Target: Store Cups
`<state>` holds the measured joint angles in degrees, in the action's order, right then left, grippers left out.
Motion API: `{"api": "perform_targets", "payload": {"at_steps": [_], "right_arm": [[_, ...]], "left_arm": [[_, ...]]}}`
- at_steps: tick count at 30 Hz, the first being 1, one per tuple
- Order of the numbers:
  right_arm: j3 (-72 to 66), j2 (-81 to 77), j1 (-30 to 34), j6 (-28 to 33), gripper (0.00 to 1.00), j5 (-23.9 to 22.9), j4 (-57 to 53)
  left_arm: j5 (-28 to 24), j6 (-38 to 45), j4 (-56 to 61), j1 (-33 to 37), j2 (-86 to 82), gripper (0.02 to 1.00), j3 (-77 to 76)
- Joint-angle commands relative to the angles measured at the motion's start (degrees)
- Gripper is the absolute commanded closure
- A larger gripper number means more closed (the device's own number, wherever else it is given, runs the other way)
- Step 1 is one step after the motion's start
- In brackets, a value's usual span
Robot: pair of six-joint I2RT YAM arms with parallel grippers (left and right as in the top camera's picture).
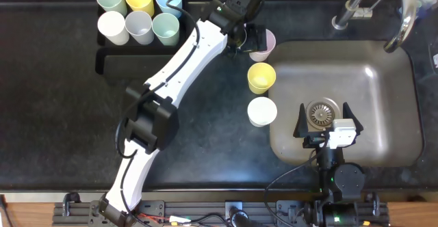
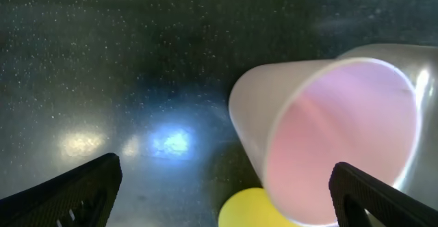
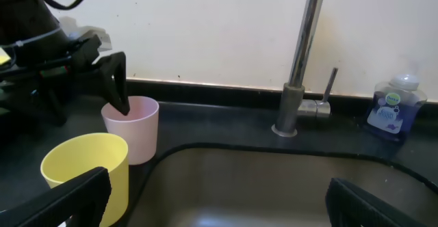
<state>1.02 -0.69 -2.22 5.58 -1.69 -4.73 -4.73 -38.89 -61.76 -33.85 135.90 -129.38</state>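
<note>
The pink cup (image 1: 263, 44) was stood upright at the frame's upper middle, on the dark speckled bench (image 1: 55, 83) by a corner of the sink (image 1: 383, 90). The left pincer (image 2: 226, 182) was held wide apart at its rim, nothing gripped, presumably so it could be seized for the rack (image 1: 102, 57) at upper left. The right pincer (image 1: 324, 119) was spread, empty, over the sink.

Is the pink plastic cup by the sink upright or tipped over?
Upright: the pink plastic cup stands on its base, open mouth up, on the black counter.
</note>
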Motion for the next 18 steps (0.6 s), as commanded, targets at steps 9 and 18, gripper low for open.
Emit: {"api": "perform_targets", "payload": {"at_steps": [9, 18], "right_arm": [[-0.7, 0.4, 0.4, -0.5, 0.007, 0.4, 0.3], [-0.7, 0.4, 0.4, -0.5, 0.005, 0.4, 0.3]], "left_arm": [[-0.5, -2.1, 0.6, 1.3, 1.0, 0.062, -1.2], [-1.2, -7.8, 0.9, 1.1, 3.2, 0.792, -1.1]]}}
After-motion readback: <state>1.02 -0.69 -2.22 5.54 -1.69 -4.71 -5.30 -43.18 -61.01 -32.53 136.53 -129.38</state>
